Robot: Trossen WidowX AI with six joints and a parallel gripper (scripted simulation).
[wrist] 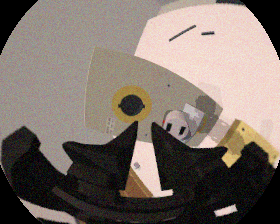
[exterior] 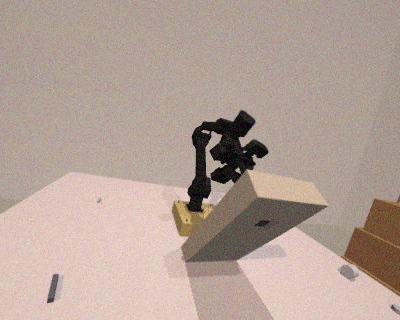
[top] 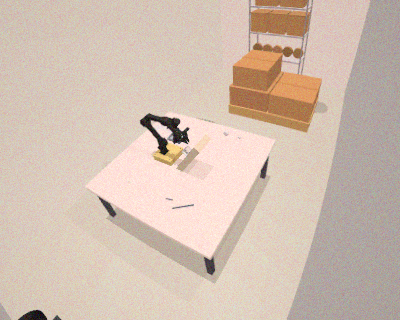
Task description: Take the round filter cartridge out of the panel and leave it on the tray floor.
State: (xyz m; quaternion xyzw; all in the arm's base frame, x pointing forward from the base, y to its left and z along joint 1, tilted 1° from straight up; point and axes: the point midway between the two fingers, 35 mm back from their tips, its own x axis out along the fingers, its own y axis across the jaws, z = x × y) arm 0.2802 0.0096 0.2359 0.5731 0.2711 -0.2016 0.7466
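Observation:
The service panel (top: pixel 188 158) (exterior: pixel 227 222) (wrist: pixel 103 75) leans at a slant in front of the arm. In the wrist view its gold ring (wrist: pixel 115 104) surrounds a dark round opening (wrist: pixel 131 105) with no cartridge in it. The pale round cartridge (wrist: pixel 175 120) shows its two dark slots, outside that opening, near the panel's lower right edge. A pale flat piece beside it may be part of the tray; what the cartridge rests on is unclear. My gripper (wrist: pixel 144 124) is part open with nothing between its fingertips, left of the cartridge's face. The exterior view has the fingertips hidden behind the panel.
The arm's yellow base (top: pixel 168 154) (wrist: pixel 236 134) is close to the panel's low side. A long dark bar (top: pixel 183 206) (wrist: pixel 182 33) and a short one lie on the table (top: pixel 137 180). Small grey pieces lie near its far edge. Cardboard boxes (top: pixel 257 72) stand beyond the table.

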